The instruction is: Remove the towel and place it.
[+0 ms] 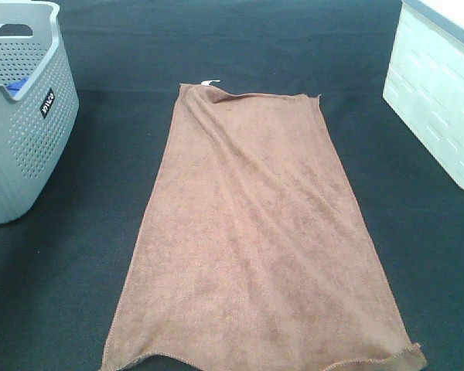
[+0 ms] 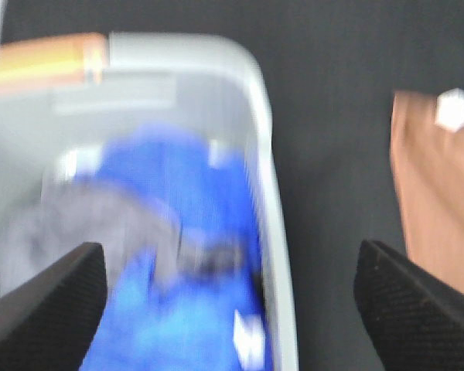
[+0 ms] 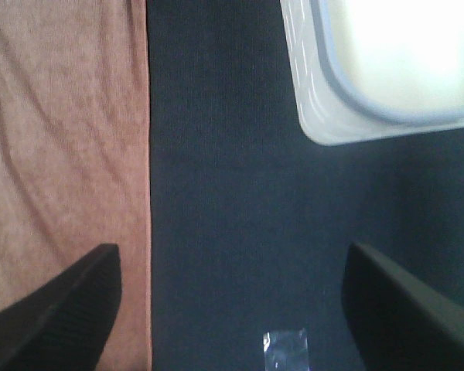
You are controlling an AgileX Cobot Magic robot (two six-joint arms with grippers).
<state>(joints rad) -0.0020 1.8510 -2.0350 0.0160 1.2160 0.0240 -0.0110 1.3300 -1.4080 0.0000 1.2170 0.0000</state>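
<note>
Towel (image 1: pixel 255 239) closest to my overhead camera, spread flat on black tabletop (image 1: pixel 100 232), near short edge at frame bottom. Long axis runs near-to-far, white tag (image 1: pixel 209 83) on far short edge, pointing away. I see grey basket (image 1: pixel 23 124) well left, white bin (image 1: pixel 437 85) far right. Left gripper (image 2: pixel 232 297) hangs over basket rim, blue fabric (image 2: pixel 178 232) below, jaws apart, empty; towel's tagged corner off to one side, view blurred. Right gripper (image 3: pixel 232 305) jaws spread, empty, over bare tabletop; one fingertip (image 3: pixel 58 317) above towel's long edge.

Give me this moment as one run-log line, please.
towel: flat on table | left tool: open, empty | right tool: open, empty
</note>
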